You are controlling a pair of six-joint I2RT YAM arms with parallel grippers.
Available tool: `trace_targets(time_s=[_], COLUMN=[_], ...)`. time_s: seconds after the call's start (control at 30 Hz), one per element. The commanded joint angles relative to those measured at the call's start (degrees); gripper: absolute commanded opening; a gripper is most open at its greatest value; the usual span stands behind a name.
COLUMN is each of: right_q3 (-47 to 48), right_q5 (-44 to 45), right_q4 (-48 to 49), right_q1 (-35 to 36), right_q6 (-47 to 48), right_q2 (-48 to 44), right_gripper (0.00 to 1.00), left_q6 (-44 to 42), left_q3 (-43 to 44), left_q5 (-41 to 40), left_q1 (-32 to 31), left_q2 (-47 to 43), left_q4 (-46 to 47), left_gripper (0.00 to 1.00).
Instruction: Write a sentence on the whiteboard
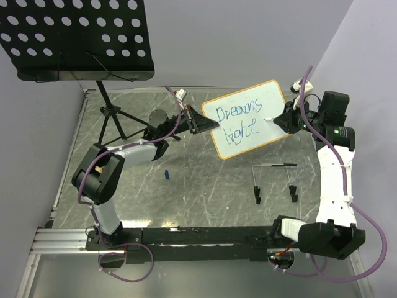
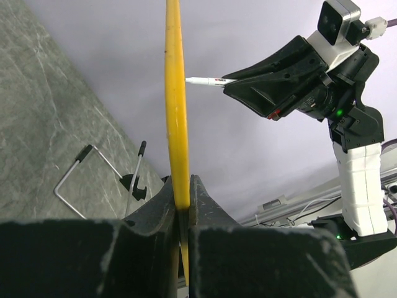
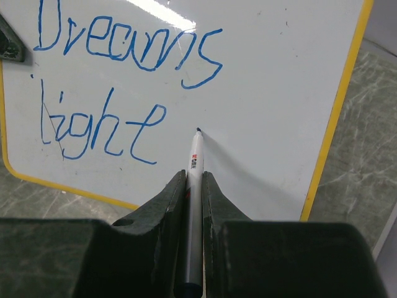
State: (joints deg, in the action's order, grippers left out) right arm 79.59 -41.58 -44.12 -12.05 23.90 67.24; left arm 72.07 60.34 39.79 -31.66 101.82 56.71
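The whiteboard [image 1: 248, 118], white with a tan frame, is held tilted above the table. My left gripper [image 1: 200, 122] is shut on its left edge; in the left wrist view the board's yellow edge [image 2: 176, 112] stands between the fingers. Blue writing [image 3: 124, 87] reads "Dreams" over "light". My right gripper [image 1: 282, 118] is shut on a white marker [image 3: 195, 186]. Its tip [image 3: 198, 130] touches the board just right of "light". The marker also shows in the left wrist view [image 2: 208, 81].
A black perforated music-stand tray [image 1: 74, 37] on a tripod stands at the back left. A wire easel stand [image 1: 276, 180] rests on the table right of centre. A small blue marker cap [image 1: 167, 175] lies near the left arm.
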Motion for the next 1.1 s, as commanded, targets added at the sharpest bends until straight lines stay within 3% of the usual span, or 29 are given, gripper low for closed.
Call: trace_targets(time_s=[0.0,0.63,1.07], right_q3=[0.0,-7.7,2.2], right_q5=[0.4,0.1,-0.9], right_q4=[1.7,-5.5,1.5], right_q1=[-0.3,-0.4,-0.3], right_q6=[1.1,5.5,-1.0], right_q2=[-0.6,-8.0,-2.0], right_gripper=[0.00,0.00,0.00], left_q6=[1.5,1.1,1.2], left_q3=[2.3,3.6,2.6], left_q5=[0.6,-0.2,0.2], left_q1=[0.2,0.9,0.9], left_q2=[-3.6,-2.0,-2.3], left_q4=[10.4,9.6,10.0], left_gripper=[0.01,0.01,0.01])
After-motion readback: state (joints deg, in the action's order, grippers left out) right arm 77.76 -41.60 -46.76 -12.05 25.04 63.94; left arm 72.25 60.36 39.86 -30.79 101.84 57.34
